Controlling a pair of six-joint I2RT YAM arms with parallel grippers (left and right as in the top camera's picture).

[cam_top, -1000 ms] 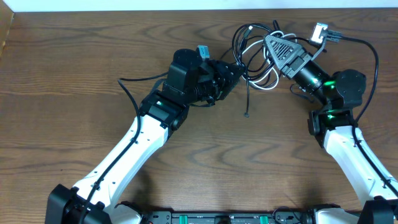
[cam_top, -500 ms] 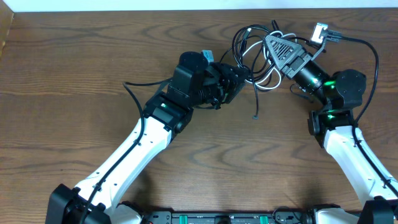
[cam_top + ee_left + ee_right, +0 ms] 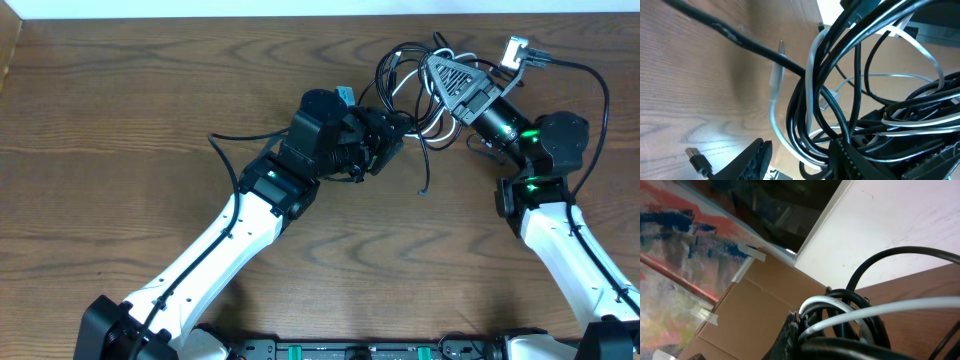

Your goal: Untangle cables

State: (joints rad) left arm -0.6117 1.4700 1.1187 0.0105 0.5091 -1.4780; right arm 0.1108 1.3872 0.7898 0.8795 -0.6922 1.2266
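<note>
Upper right of the frame: the right pincer (image 3: 438,68) is clamped shut on the cables (image 3: 418,100), apparently anchoring the knot so strands can be teased free. The left pincer (image 3: 398,138), jaws part open, has loops lying loosely between them. One black plug end (image 3: 424,190) dangles above the desk (image 3: 120,120). Both arms crowd the tangle.

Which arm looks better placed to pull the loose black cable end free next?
Probably left. The right gripper is shut on the cables, anchoring them. The left gripper stands open at the tangle, close to the loose black end.
</note>
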